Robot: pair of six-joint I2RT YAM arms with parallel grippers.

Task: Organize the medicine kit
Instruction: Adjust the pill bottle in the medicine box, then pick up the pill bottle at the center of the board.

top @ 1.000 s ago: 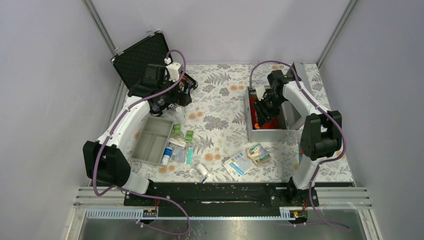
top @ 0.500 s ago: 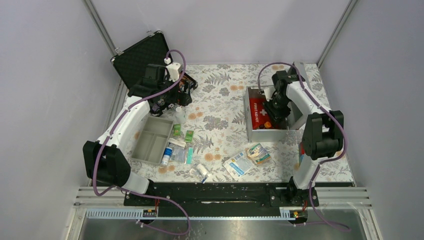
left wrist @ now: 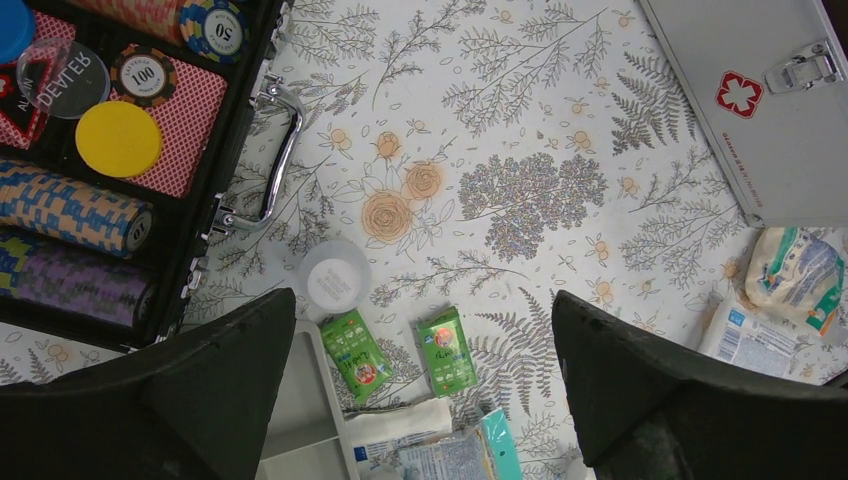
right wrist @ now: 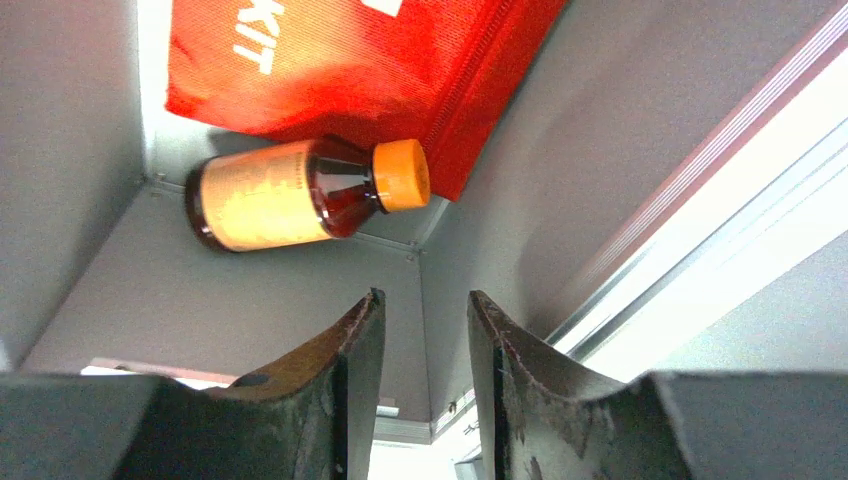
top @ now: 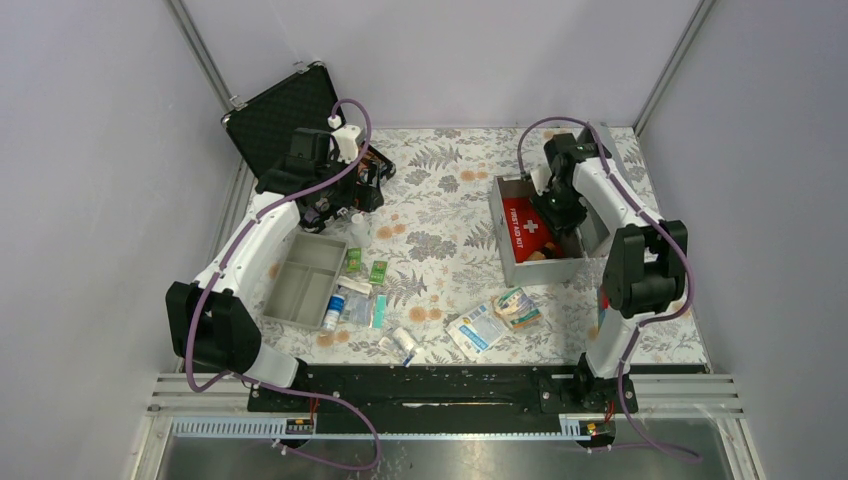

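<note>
Top external, silver-grey medicine kit (top: 540, 272) open, red pouch (top: 528, 225), amber bottle (right wrist: 300, 192) inside, left fingers (left wrist: 190, 390) wide, right fingers (right wrist: 340, 390) narrow.

Right wrist view: red pouch (right wrist: 350, 70) runs off the top edge, only "KIT" showing; print on the bottle (right wrist: 290, 195) label too soft to read. Left wrist view: medicine kit (left wrist: 740, 110) cut by top and right edges, chip case (left wrist: 90, 200) by left and top, grey tray (left wrist: 315, 430) by the bottom. Overhead, right arm (top: 610, 195) covers part of the kit's inside, and the loose packets (top: 478, 328) near the front edge are too small to identify.
</note>
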